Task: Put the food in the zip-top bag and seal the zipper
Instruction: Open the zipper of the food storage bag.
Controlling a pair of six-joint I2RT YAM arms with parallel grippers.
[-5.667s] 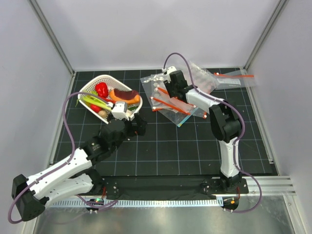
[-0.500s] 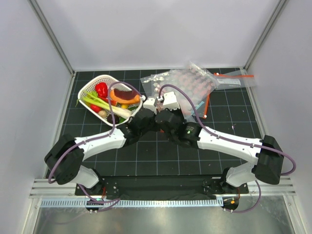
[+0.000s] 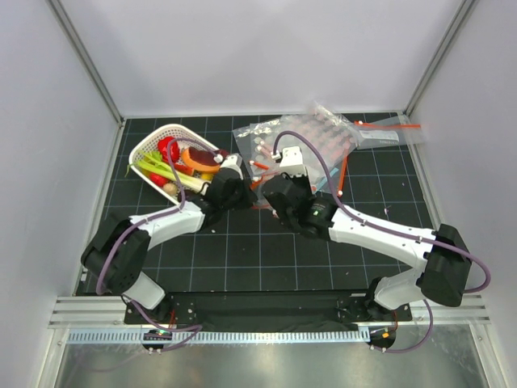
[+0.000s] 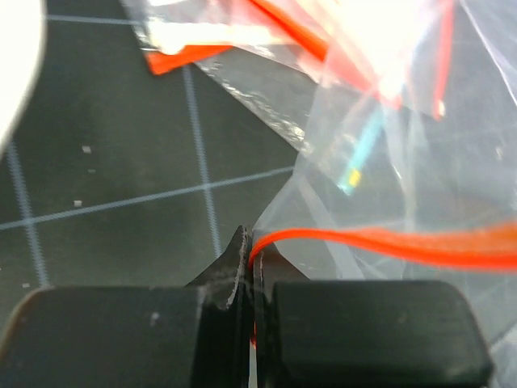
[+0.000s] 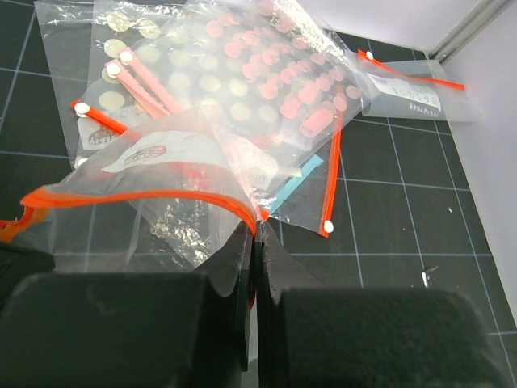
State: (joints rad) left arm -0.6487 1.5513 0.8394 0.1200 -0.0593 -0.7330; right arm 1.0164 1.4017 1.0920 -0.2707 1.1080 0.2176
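The zip-top bag (image 5: 174,174) is clear and crinkly and hangs between my two grippers above the mat. Its zipper (image 5: 137,196) is an orange-red strip along the mouth. In the right wrist view my right gripper (image 5: 254,230) is shut on one end of that strip. My left gripper (image 4: 252,246) is shut on the other end, and the zipper (image 4: 388,242) runs off to its right. From above, the left gripper (image 3: 242,194) and the right gripper (image 3: 273,196) stand close together at mid-table. The food (image 3: 161,168) lies in the white basket (image 3: 144,144).
A pile of other clear bags (image 3: 315,137) with orange strips lies behind the grippers, and one more bag (image 3: 388,133) sits at the far right by the wall. The basket stands at the back left. Grey walls close in the black grid mat (image 3: 266,259).
Earlier the left arm was by the basket and the right at the bag pile. Over the last half second the two wrists have drawn slightly apart, each still pinching the strip.
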